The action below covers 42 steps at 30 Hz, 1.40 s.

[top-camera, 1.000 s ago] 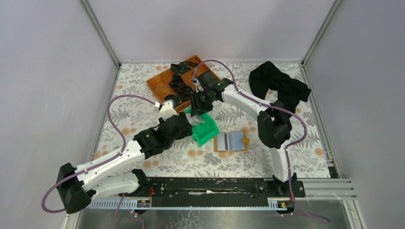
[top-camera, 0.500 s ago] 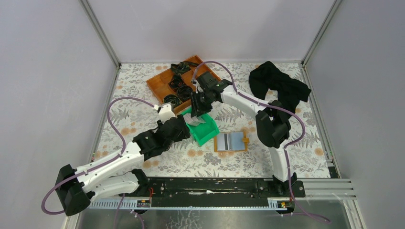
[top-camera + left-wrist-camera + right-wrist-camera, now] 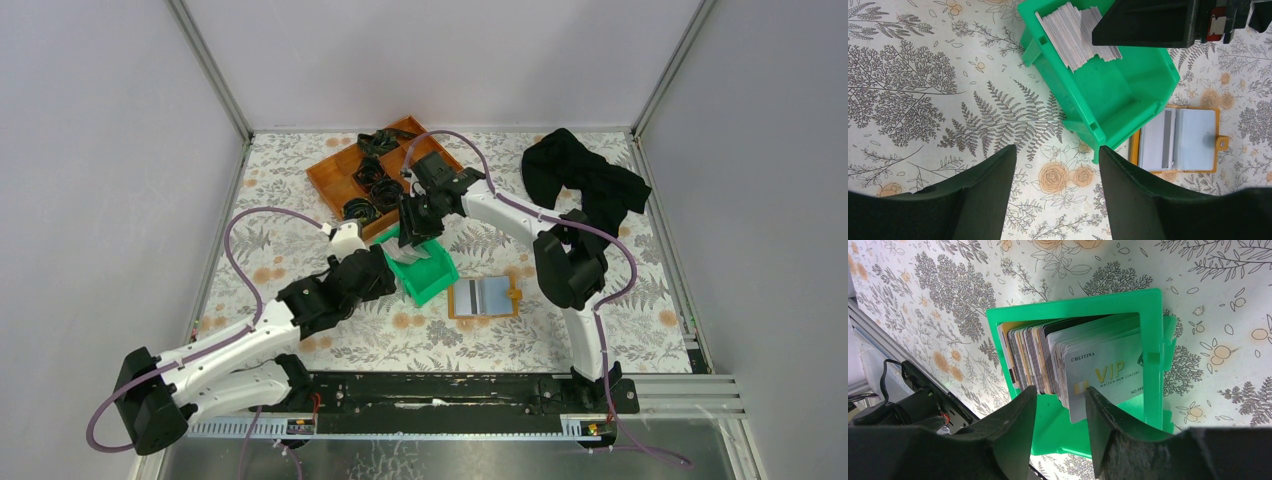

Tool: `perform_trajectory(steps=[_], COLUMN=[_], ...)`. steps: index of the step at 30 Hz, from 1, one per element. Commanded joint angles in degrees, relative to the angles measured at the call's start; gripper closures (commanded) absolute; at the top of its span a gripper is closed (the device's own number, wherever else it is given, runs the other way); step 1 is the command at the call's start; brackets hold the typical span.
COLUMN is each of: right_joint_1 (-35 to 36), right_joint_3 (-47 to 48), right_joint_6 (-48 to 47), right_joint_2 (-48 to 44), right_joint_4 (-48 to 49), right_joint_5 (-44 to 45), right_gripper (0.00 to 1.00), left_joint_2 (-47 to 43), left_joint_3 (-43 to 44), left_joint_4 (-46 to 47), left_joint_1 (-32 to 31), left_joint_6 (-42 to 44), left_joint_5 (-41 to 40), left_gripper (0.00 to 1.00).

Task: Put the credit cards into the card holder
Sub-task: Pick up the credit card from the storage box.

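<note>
Right fingers (image 3: 1023, 410) first: parted, nothing clamped. They hang over the credit cards (image 3: 1088, 360), and the front card, marked VIP, shows in the gap between the tips. I can't tell whether either tip is touching the stack.

The cards stand on edge, packed together, at one end of the green bin (image 3: 1153, 340). The rest of the bin looks bare.

Over to the left fingers (image 3: 998, 175): wide apart and empty. They hover above the bench (image 3: 640, 300) just beside the bin's near corner, gripping nothing.

Just beside the bin on its other side lies the card holder (image 3: 1178, 137), flat and opened out, pale lining up, its snap tab pointing away from the bin. One half shows a pale panel with a darker stripe. Whether that is a card already tucked in or just the lining, I can't say.

Further back sit the orange compartment tray (image 3: 335, 170) with dark coiled things in it and, well apart, a black cloth (image 3: 580, 175).

My read on progress: early going. The stack sits in the bin and no card is in either arm's grasp. Picking cards out, carrying them across and slotting them in all looks left to do.
</note>
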Motion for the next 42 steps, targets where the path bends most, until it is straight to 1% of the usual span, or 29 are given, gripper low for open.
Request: perform_trajectory(steps=[1, 5, 9, 15, 17, 25, 37, 42], right_joint_1=[0.58, 0.57, 0.58, 0.58, 0.54, 0.66, 0.64, 0.65], right_joint_3=[-0.70, -0.97, -1.10, -0.50, 0.26, 4.63, 5.74, 5.79], right_joint_6=[0.24, 0.33, 0.50, 1.08, 1.16, 1.34, 1.02, 1.37], right_joint_2=[1.20, 1.62, 1.94, 1.77, 1.22, 0.42, 0.27, 0.82], right_joint_4=[0.21, 0.40, 0.48, 0.11, -0.19, -2.54, -3.77, -3.26], right_joint_5=[-0.21, -0.10, -0.24, -0.40, -0.15, 0.08, -0.02, -1.22], right_gripper=[0.52, 0.52, 0.57, 0.74, 0.77, 0.79, 0.80, 0.76], left_joint_2=[-1.25, -1.66, -1.97, -2.02, -1.99, -0.82, 0.97, 1.20], left_joint_3=[-0.89, -1.29, -1.54, -1.67, -1.75, -1.68, -1.01, -0.88], left_joint_4=[3.16, 3.15, 3.16, 3.31, 3.54, 5.04, 6.65, 6.80], left_joint_1=[0.56, 0.55, 0.64, 0.82, 0.97, 1.60, 2.56, 3.04], left_joint_6=[0.83, 0.84, 1.01, 1.31, 1.53, 2.38, 3.63, 4.08], left_joint_5=[0.59, 0.71, 0.75, 0.82, 0.97, 1.98, 3.32, 3.78], left_gripper=[0.32, 0.32, 0.32, 0.31, 0.32, 0.32, 0.32, 0.32])
